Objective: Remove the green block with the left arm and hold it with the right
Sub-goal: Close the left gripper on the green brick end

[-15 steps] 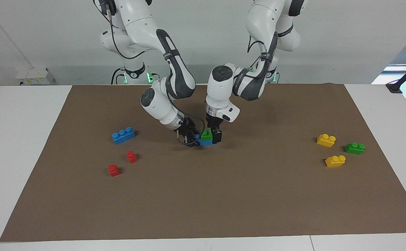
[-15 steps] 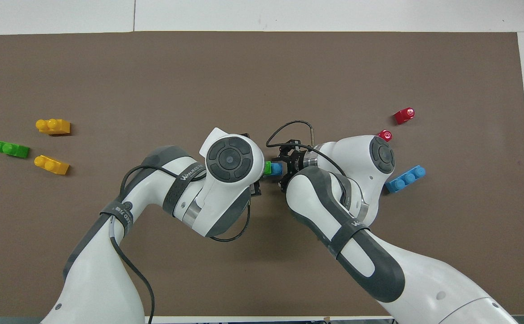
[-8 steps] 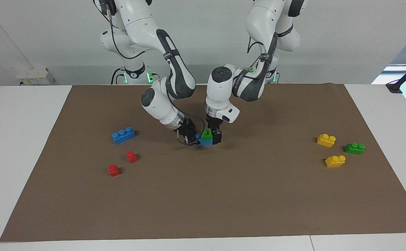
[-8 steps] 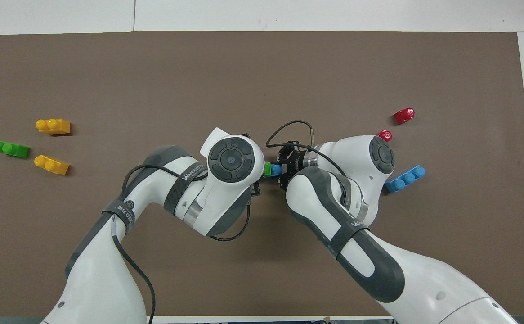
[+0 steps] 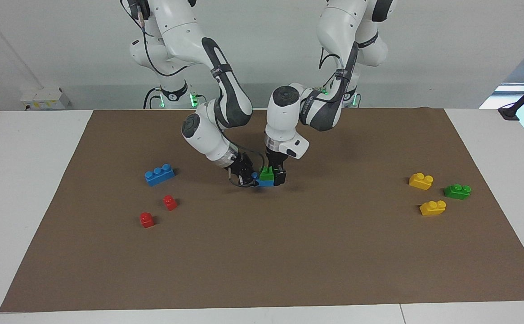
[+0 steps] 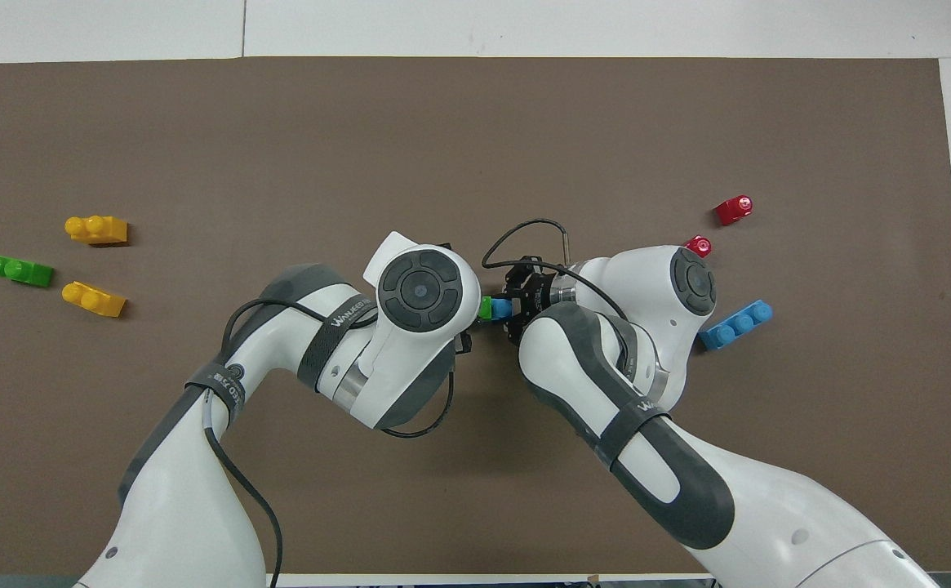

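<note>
**A:** What is hard to make out from above?

**B:** My left wrist covers my left hand (image 5: pixel 274 173) there. Only a sliver of the small bright green studded plastic block (image 5: pixel 267 175) shows between my two wrists. My right forearm also cuts off one end of the long blue three-stud brick (image 5: pixel 159 174) and crowds one of the two small red bricks (image 5: pixel 170 202).

**A:** Where is that green block?

**B:** It is mid-mat, sitting on a small blue plastic brick (image 5: pixel 264 183). My left hand is down over it, but I cannot tell whether it pinches the block. My right hand (image 5: pixel 249 179) is pressed together on the blue brick's end.

**A:** And around them?

**B:** Take twelve as pointing away from me. At nine o'clock, well apart on the brown mat (image 5: pixel 288 252) that covers the surface, lie two yellow bricks (image 5: pixel 421 180) with a darker green brick (image 5: pixel 457 191) beside them. The long blue one lies at three and the reds at about two. Nothing lies near the hands.
</note>
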